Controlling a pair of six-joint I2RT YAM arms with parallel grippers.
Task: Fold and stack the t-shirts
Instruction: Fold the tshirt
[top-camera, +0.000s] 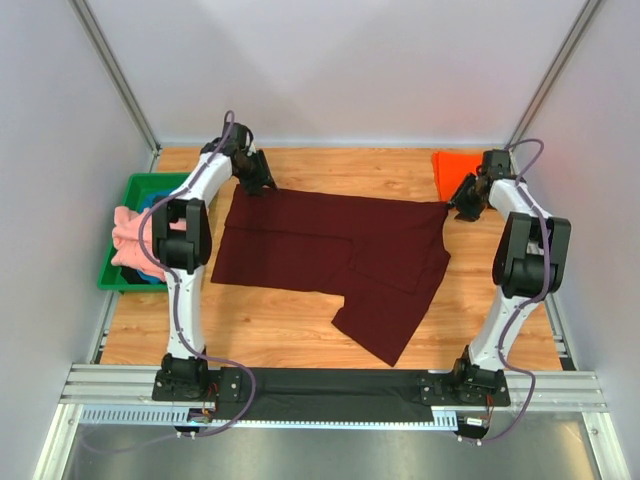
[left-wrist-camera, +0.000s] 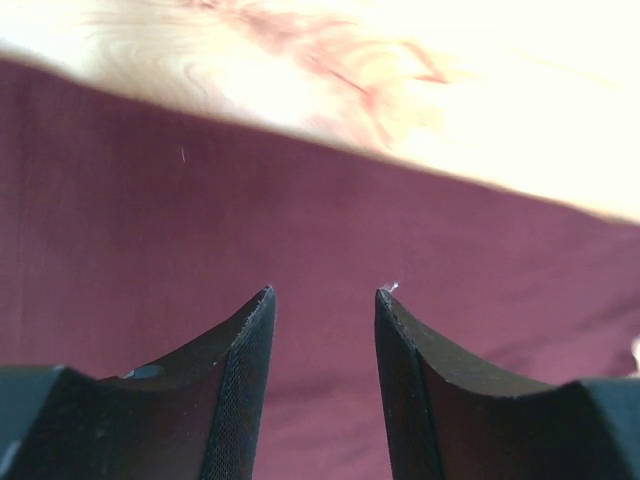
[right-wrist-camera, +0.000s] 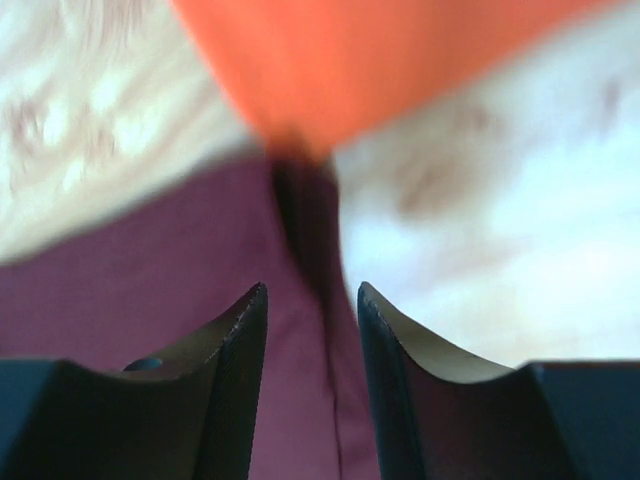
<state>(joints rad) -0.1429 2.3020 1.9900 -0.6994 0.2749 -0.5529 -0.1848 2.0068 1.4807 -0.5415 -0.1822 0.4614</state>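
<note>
The dark maroon t-shirt (top-camera: 330, 250) is spread flat across the middle of the wooden counter (top-camera: 300, 320), wide side running left to right, with one part folded over itself at the right and a flap pointing toward the near edge. Up at its far left corner, the left fingers (left-wrist-camera: 240, 380) hover low over the maroon cloth near its far hem. They're parted, the gap between them shows only flat fabric, and nothing is pinched. Over at the far right corner, the right fingers (right-wrist-camera: 235, 380) are also spread apart and hold nothing. They sit right above the shirt's edge, where a dark crease runs between the tips, though that view is blurred. Just beyond that corner lies the bright orange t-shirt (top-camera: 455, 170), at the far right of the counter, its near tip touching or almost touching the maroon one. Off to the left, the green tray (top-camera: 115, 283) sits at the counter's edge with the salmon-pink t-shirt (top-camera: 128, 235) bunched inside it and a bit of the blue t-shirt (top-camera: 148, 272) tucked beside it, partly hidden behind the left arm.
</note>
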